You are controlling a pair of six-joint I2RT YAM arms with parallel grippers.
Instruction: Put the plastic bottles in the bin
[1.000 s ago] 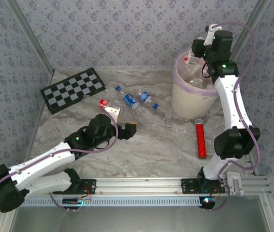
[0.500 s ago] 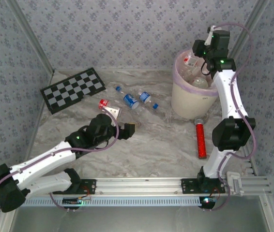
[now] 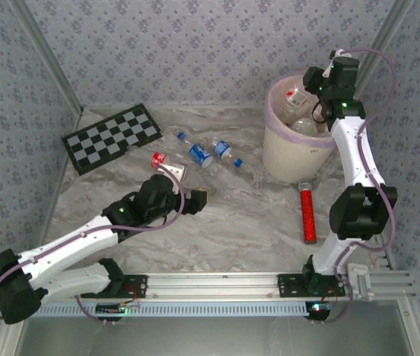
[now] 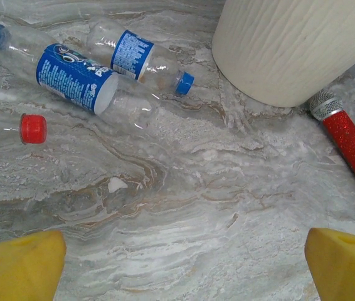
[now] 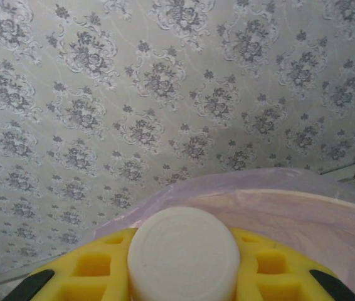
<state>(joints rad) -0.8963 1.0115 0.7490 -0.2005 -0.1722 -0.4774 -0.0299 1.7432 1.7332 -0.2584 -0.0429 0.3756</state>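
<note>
Three plastic bottles lie on the marble table left of the bin [image 3: 288, 156]: two blue-labelled ones [image 3: 201, 155] [image 3: 222, 149] and a red-capped one [image 3: 167, 166]. My left gripper [image 3: 195, 200] hovers just in front of them, open and holding nothing. Its wrist view shows the large blue-labelled bottle [image 4: 77, 78], a smaller one [image 4: 133, 53], a red cap [image 4: 33, 128] and the bin wall [image 4: 296, 44]. My right gripper [image 3: 312, 80] hangs over the bin, shut on a bottle's white cap [image 5: 184, 254], with the pink-lined rim [image 5: 303, 200] behind. More bottles [image 3: 303, 126] lie inside the bin.
A red cylinder [image 3: 308, 213] with a silver end lies in front of the bin on the right. A folded checkerboard [image 3: 111, 137] rests at the back left. Patterned walls close in the table on three sides.
The right arm has moved lower over the bin, keeping its grip on the bottle. The left gripper has stayed almost still.
</note>
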